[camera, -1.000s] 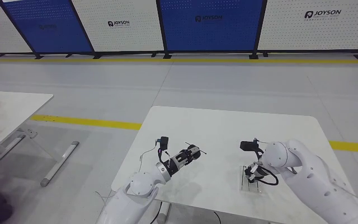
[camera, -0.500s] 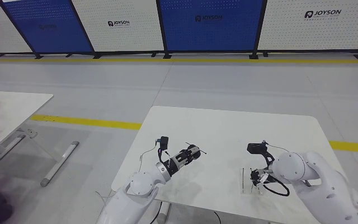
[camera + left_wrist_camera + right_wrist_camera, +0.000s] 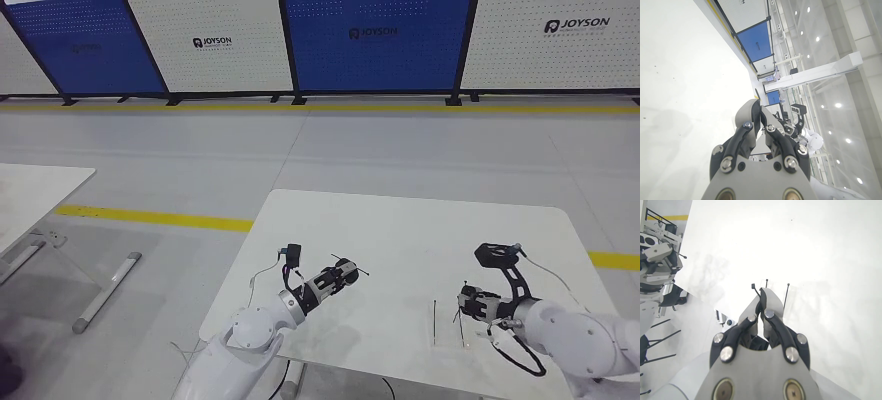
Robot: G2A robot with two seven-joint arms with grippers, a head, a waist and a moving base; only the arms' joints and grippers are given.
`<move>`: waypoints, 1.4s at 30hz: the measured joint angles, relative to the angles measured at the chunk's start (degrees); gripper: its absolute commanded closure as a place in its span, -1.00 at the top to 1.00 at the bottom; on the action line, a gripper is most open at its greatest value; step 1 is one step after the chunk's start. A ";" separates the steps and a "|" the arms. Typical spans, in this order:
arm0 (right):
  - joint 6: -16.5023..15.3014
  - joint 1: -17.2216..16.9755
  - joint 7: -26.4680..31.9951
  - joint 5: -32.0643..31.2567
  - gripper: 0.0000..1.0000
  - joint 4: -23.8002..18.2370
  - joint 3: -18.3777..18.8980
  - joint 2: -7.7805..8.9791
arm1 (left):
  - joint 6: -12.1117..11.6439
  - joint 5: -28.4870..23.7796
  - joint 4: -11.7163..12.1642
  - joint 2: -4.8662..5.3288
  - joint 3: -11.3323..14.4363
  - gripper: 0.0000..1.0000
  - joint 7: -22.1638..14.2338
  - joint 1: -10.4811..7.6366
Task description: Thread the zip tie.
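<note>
Between the right gripper's (image 3: 761, 293) tips, a zip tie (image 3: 755, 289) sits clamped, head protruding.

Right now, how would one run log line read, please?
left gripper: shut on zip tie; right gripper: shut on second zip tie; ties apart, not threaded

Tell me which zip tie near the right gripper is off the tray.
The zip tie pinched in the right gripper; the other two stand upright in the clear tray.
</note>
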 measured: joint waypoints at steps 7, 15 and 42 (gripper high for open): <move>0.00 0.10 0.07 0.00 -1.00 0.07 -0.07 -0.01 | 0.00 0.00 0.00 0.00 0.00 -1.00 0.00 0.00; 0.02 -0.79 -8.31 2.07 -1.00 2.20 -1.72 -0.96 | 0.00 0.00 0.00 0.00 0.00 -1.00 0.00 0.00; -0.13 -7.45 -29.31 5.89 -1.00 -5.61 -1.38 -3.18 | 0.00 0.00 0.00 0.00 0.00 -1.00 0.00 0.00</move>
